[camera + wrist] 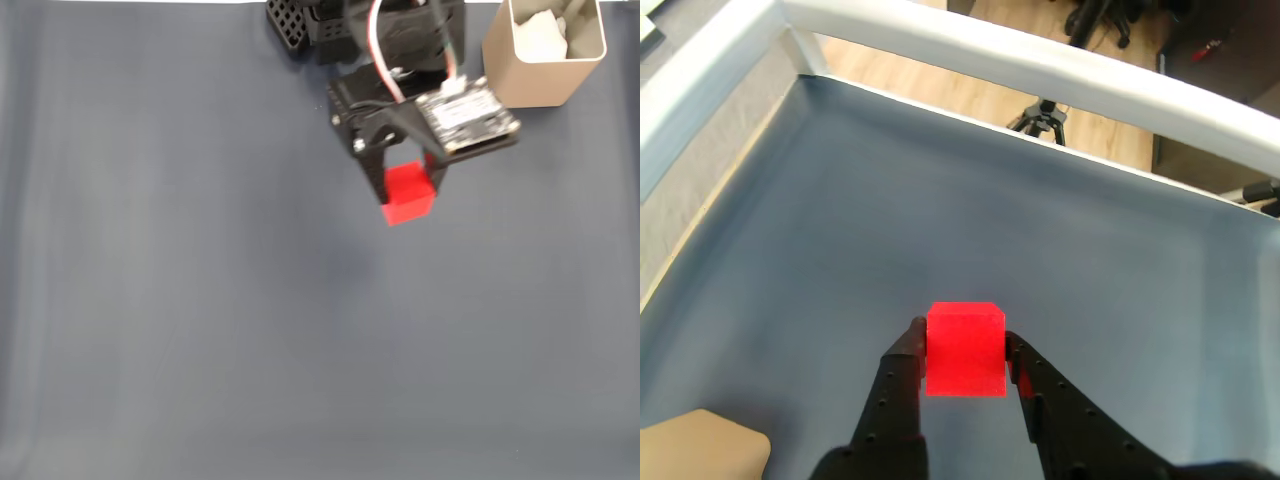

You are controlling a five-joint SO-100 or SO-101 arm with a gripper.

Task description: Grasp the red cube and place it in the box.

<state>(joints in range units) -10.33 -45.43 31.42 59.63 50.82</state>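
Black gripper [965, 345] fingers [898, 385] pinch the red cube [965, 350] from both sides in the wrist view, the cube sitting squarely between the tips. Beyond it the dark blue-grey counter [940, 200] spreads to a white rail [1040, 65]. From the fixed view, the gripper [408, 185] holds the cube [408, 193] at its tip, and the box [545, 55] stands up and to the right of the gripper, apart from it, with something pale inside. A beige corner [700, 445] shows left of the gripper in the wrist view.

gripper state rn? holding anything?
Gripper: closed on the red cube, a finger against each side; the cube looks raised off the mat in the fixed view.
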